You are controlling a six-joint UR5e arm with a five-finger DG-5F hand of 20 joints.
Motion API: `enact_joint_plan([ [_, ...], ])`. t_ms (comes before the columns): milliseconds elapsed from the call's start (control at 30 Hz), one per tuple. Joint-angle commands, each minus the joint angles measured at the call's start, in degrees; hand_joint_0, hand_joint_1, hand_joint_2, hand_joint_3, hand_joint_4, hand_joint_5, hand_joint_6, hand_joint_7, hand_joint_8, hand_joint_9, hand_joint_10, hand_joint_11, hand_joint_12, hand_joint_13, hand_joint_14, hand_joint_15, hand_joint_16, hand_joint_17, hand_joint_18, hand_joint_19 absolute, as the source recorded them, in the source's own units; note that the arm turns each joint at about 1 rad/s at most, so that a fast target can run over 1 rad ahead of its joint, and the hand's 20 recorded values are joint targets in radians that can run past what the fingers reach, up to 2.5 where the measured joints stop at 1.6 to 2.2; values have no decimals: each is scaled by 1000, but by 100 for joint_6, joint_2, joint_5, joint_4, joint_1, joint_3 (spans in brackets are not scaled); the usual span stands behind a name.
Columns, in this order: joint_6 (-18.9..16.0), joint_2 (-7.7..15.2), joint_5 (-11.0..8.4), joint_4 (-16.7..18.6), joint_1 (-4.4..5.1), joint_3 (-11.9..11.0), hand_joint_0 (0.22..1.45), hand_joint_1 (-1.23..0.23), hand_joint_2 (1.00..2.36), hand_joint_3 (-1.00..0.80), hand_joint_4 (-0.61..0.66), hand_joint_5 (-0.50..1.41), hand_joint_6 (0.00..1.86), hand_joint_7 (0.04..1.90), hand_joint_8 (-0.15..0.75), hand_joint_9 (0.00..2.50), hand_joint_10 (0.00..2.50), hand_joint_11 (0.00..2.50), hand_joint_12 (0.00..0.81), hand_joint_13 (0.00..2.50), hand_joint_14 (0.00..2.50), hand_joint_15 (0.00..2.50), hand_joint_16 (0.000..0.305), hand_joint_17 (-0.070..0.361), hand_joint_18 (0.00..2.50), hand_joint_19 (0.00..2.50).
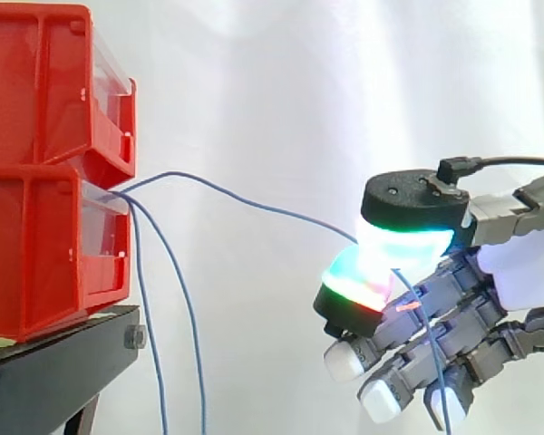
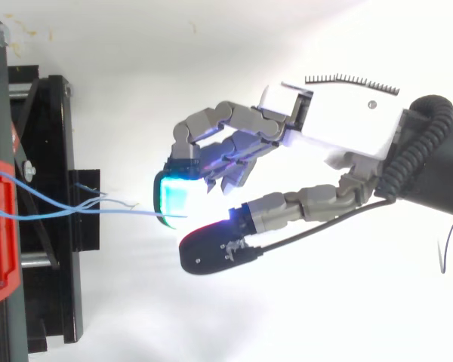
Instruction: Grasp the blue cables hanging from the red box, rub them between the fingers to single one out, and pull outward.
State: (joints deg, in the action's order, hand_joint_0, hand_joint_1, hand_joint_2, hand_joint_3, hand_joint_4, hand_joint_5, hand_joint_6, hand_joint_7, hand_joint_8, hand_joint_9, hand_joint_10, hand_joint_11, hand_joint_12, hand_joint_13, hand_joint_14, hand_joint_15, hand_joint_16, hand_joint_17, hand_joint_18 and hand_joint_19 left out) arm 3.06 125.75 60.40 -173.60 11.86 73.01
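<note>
Well out from the red box (image 1: 45, 254), the hand (image 2: 340, 124) pinches one blue cable (image 1: 254, 201) between thumb and finger, two loose cables (image 1: 189, 317) hanging by the box, so singling-out looks done and a steady outward pull seems next.

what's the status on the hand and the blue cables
Hand shut on one blue cable, pinched between fingers. Cable stretched out from lower red bin; two other cables hang loose. No obstruction seen.

You've got a black stand (image 1: 54, 362) w/ a bolt (image 1: 134, 338) on its front edge, white curtain (image 1: 299, 91) behind it.
</note>
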Motion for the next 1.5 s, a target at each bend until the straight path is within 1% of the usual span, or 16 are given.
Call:
enact_joint_plan([
  [0, -148, 2, -2, 2, 45, -6, 590, -766, 1013, -187, 48, -81, 785, 1210, 232, 849, 7, 396, 400, 783, 12, 391, 53, 119, 797, 681],
  [100, -192, 2, -2, -7, 45, 3, 590, -765, 1013, -185, 52, -80, 784, 1206, 232, 867, 7, 405, 403, 788, 12, 385, 53, 119, 799, 682],
  [200, -263, 2, 7, -7, 71, 3, 591, -764, 1013, -180, 58, -79, 784, 1206, 242, 882, 10, 412, 406, 796, 11, 388, 54, 121, 808, 678],
  [367, -324, 2, 34, -7, 71, 3, 594, -764, 1012, -183, 67, -78, 784, 1212, 247, 897, 8, 438, 409, 807, 12, 398, 54, 121, 814, 676],
  [467, -386, 2, 139, -7, 80, 11, 595, -764, 1012, -183, 66, -78, 784, 1213, 247, 903, 8, 451, 410, 809, 13, 400, 54, 122, 820, 676],
  [767, -271, 2, 165, 11, 89, 11, 597, -766, 1012, -179, 65, -78, 787, 1202, 250, 910, 8, 462, 411, 812, 13, 407, 54, 122, 828, 683],
  [867, -254, 2, 148, 11, 89, 3, 598, -768, 1012, -180, 66, -78, 788, 1201, 249, 911, 8, 466, 412, 814, 12, 406, 54, 123, 829, 683],
  [1467, -254, 2, 139, 11, 89, 3, 601, -774, 1011, -173, 65, -76, 789, 1205, 254, 909, 8, 468, 415, 818, 14, 423, 55, 124, 831, 681],
])
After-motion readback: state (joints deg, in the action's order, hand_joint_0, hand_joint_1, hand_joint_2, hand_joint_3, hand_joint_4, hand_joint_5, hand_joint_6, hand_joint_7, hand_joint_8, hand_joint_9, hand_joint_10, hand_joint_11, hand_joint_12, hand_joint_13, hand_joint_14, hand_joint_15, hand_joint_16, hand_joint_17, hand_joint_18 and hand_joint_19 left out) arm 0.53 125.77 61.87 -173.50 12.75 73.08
